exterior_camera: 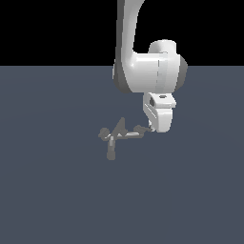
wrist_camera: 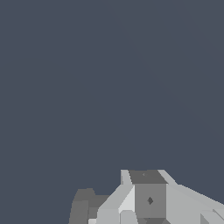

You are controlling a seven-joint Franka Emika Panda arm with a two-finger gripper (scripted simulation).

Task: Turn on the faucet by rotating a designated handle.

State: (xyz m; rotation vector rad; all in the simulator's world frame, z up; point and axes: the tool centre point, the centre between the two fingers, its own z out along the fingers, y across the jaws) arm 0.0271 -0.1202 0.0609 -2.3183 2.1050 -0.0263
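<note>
- The white arm (exterior_camera: 143, 66) comes down from the top of the exterior view, bends at a thick elbow-like joint, and ends in a wrist pointing down at the bench (exterior_camera: 47, 190).
- The tool (exterior_camera: 153, 127) hangs low, its tip at the end of the faucet nearest the exterior view's right.
- Whether the tool is spread or pressed together cannot be told; its tips are too small and partly hidden.
- The faucet (exterior_camera: 119, 131) sits near the middle of the bench, at about 8 o'clock from the wrist, with a pointed top.
- The handle (exterior_camera: 133, 134) is a thin grey bar lying roughly level, its long axis running 9 to 3 o'clock, its 3 o'clock end meeting the tool.
- A thicker stub (exterior_camera: 111, 150) points toward 6 o'clock.
- The wrist view shows blocky grey and white parts, with bare bench elsewhere.
</note>
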